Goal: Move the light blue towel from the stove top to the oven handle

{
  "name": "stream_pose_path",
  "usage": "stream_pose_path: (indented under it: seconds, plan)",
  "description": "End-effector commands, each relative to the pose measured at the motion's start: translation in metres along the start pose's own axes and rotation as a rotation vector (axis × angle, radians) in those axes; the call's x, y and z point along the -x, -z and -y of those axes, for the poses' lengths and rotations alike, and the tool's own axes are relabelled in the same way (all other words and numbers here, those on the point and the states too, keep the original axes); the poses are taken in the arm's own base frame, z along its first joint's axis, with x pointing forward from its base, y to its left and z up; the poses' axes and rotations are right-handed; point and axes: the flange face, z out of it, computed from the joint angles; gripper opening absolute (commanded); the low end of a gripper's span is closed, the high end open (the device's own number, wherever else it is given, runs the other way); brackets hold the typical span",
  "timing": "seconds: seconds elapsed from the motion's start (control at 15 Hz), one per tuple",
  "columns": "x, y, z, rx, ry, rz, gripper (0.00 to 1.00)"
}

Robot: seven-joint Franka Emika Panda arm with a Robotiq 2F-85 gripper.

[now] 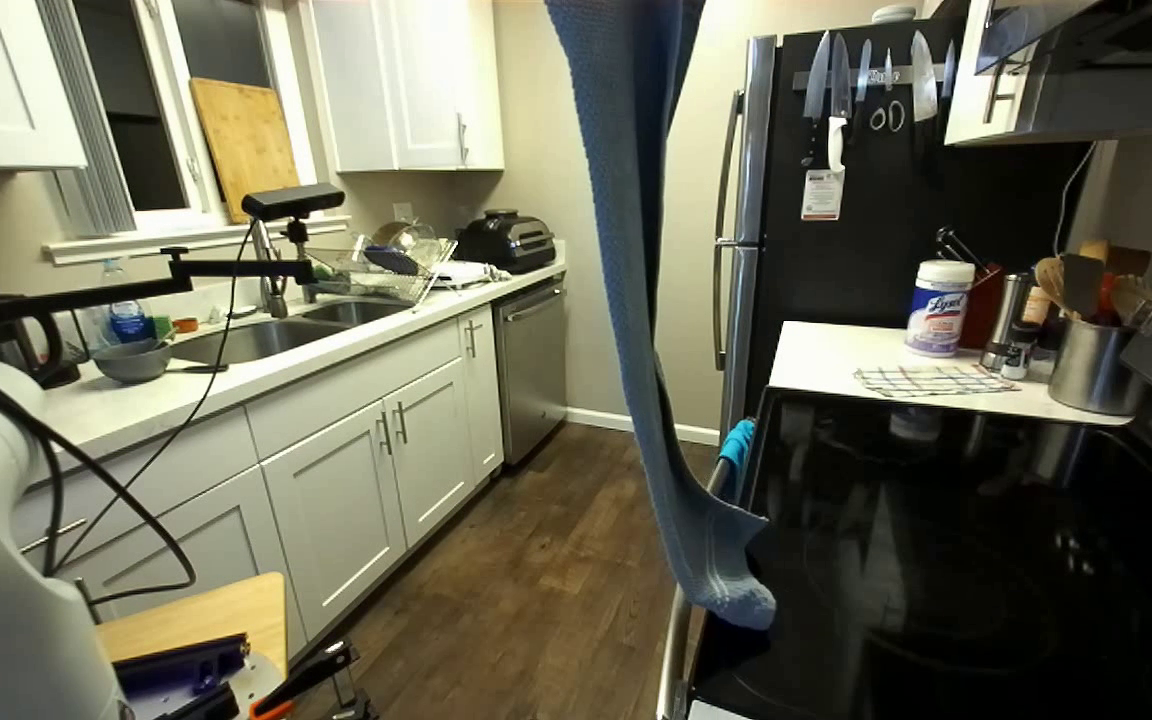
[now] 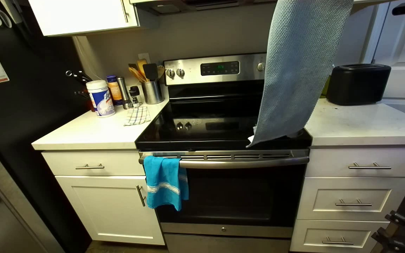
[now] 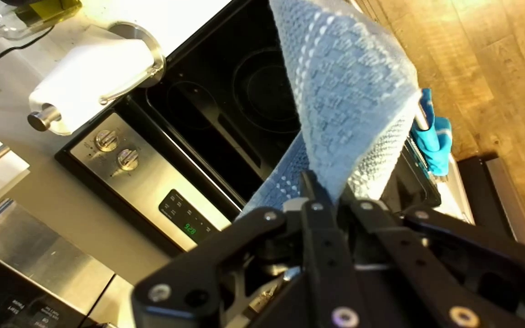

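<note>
The light blue towel (image 1: 626, 250) hangs as a long strip from above in both exterior views (image 2: 297, 70). Its lower end reaches the front edge of the black stove top (image 1: 936, 560), on the right half in an exterior view (image 2: 206, 130). In the wrist view, my gripper (image 3: 330, 189) is shut on the upper part of the towel (image 3: 349, 77), which fans out below the fingertips. The gripper is out of frame in both exterior views. The silvery oven handle (image 2: 230, 164) runs along the oven front, below the towel's lower edge. The towel hides part of the stove top.
A bright blue towel (image 2: 164, 182) hangs over one end of the handle. A paper towel roll (image 3: 94, 77) and black toaster (image 2: 359, 84) stand on one side counter. A wipes canister (image 1: 939, 308) and utensil holder (image 1: 1096, 365) stand on the other. A range hood (image 2: 202, 5) is above.
</note>
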Motion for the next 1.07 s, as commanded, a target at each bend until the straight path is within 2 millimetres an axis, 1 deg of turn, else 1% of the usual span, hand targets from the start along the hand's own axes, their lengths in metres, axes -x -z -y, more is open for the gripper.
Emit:
stream_pose_path:
  seconds: [0.0, 0.27, 0.53, 0.73, 1.0]
  plan:
    - [-0.003, 0.013, 0.000, -0.040, 0.011, 0.009, 0.02]
    - [-0.009, 0.021, 0.002, -0.066, 0.005, -0.001, 0.02]
    - [-0.026, 0.019, 0.004, -0.115, -0.006, 0.001, 0.02]
    - [-0.037, 0.009, 0.003, -0.147, -0.018, 0.019, 0.02]
    - [-0.054, -0.016, -0.005, -0.194, -0.054, 0.061, 0.02]
